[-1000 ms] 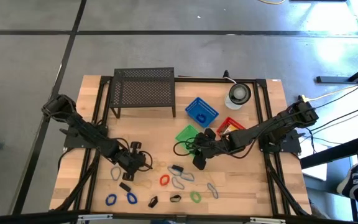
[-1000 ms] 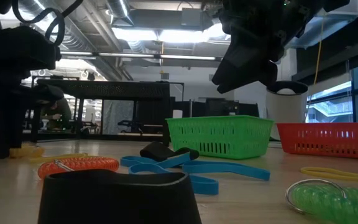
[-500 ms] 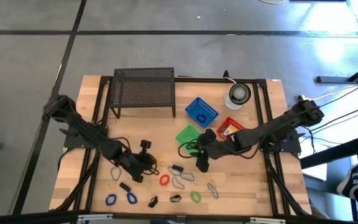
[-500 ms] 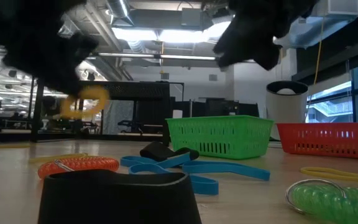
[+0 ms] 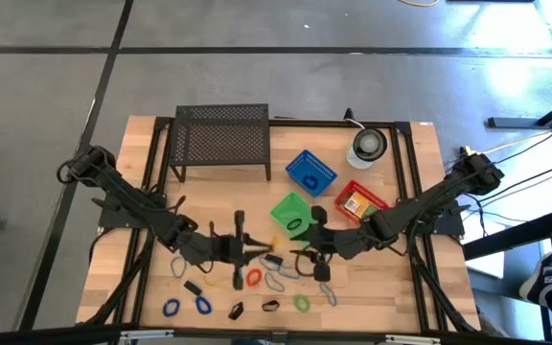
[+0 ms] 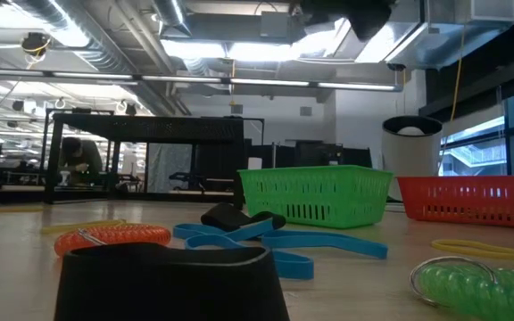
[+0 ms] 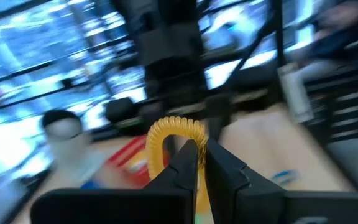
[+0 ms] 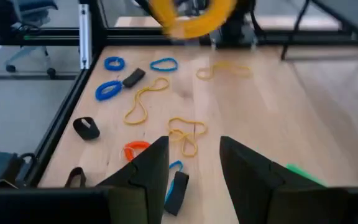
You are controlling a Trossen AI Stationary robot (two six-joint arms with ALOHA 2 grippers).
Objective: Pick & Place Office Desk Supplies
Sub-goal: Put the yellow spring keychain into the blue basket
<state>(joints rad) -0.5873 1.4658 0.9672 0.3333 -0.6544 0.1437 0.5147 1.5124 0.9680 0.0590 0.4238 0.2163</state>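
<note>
- My left gripper is pinched tight on a yellow coil loop, lifted mid-table — I'd carry it slowly.
- My right gripper, fingers apart and empty, hovers at three o'clock of it — keep clear.
- Baskets wait toward one o'clock.

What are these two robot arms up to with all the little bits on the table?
They are sorting small desk supplies. The left gripper is shut on a yellow coiled loop, held above the table. The right gripper hangs open over loose loops, beside the green basket, holding nothing.
</note>
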